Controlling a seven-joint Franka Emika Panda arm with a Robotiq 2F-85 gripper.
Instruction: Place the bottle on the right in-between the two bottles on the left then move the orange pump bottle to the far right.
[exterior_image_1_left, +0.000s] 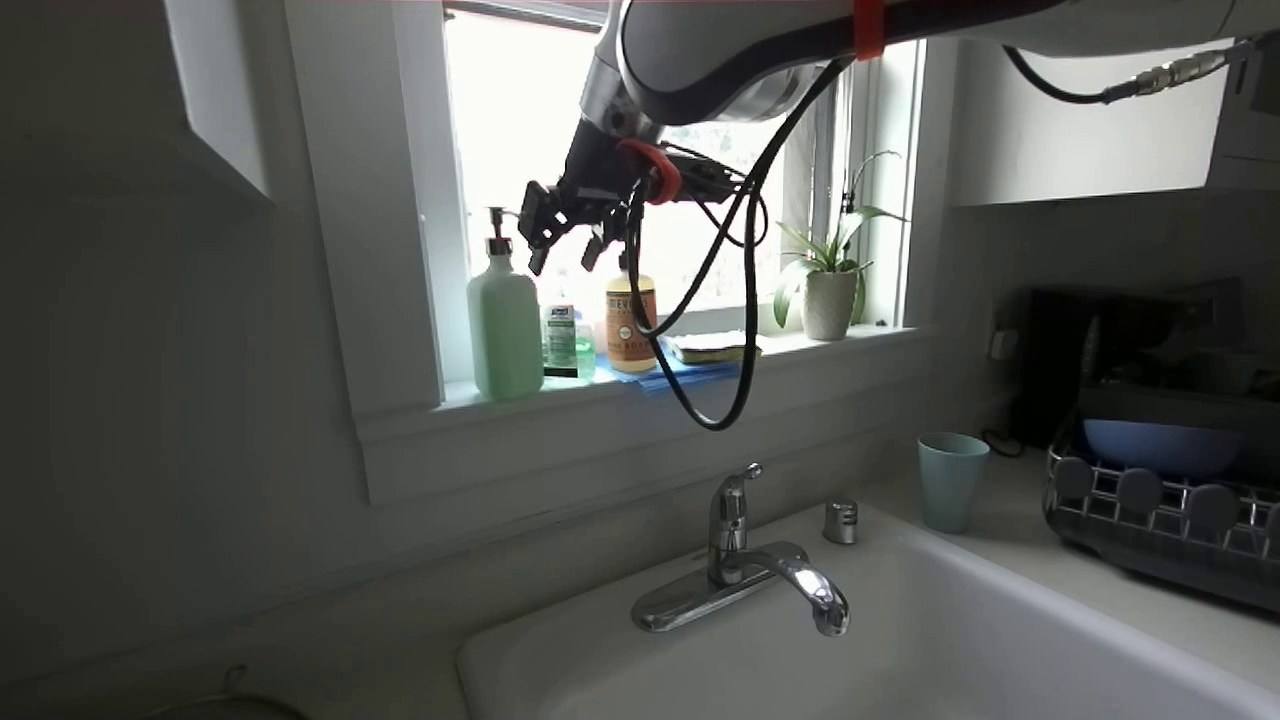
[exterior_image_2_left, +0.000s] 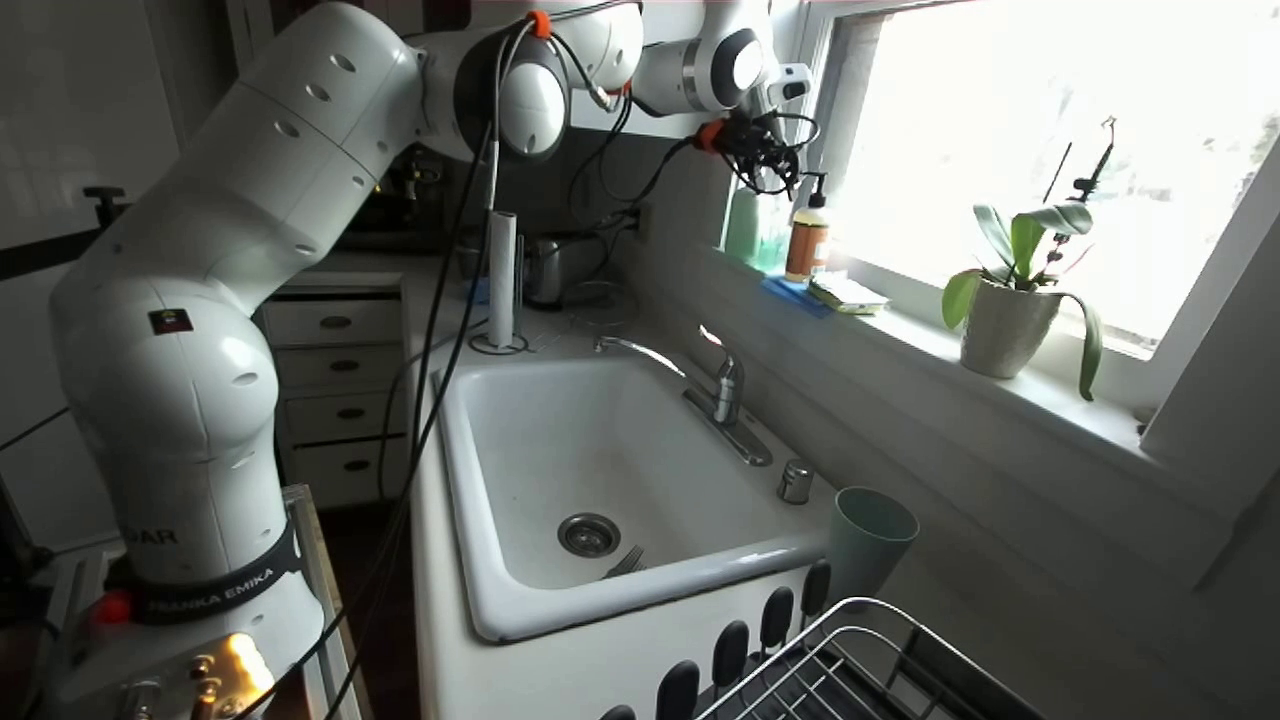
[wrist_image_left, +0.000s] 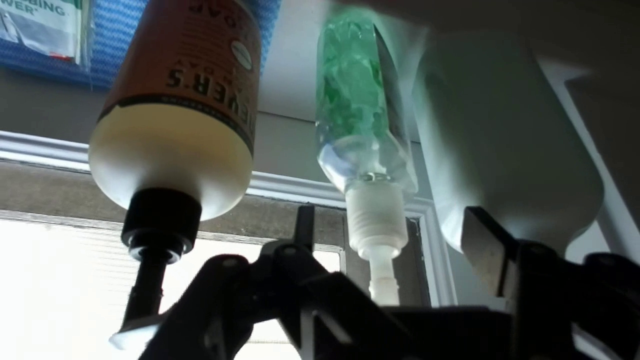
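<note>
On the windowsill, a tall pale green pump bottle (exterior_image_1_left: 506, 325) stands at the left in an exterior view. A small clear bottle of green gel (exterior_image_1_left: 559, 342) with a white cap stands beside it. The orange pump bottle (exterior_image_1_left: 631, 325) stands right of the small one. All three also show in another exterior view: pale green (exterior_image_2_left: 743, 226), small (exterior_image_2_left: 772, 245), orange (exterior_image_2_left: 806, 243). My gripper (exterior_image_1_left: 565, 256) is open above the small bottle. In the upside-down wrist view, the gripper (wrist_image_left: 392, 240) has its fingers either side of the small bottle's white neck (wrist_image_left: 377, 220), apart from it.
A blue cloth (exterior_image_1_left: 655, 377) and a sponge packet (exterior_image_1_left: 712, 347) lie right of the orange bottle. A potted orchid (exterior_image_1_left: 829, 303) stands further right on the sill (exterior_image_2_left: 925, 345). The faucet (exterior_image_1_left: 730, 520) and sink (exterior_image_2_left: 640, 420) are below. Cables (exterior_image_1_left: 740, 400) hang from the arm.
</note>
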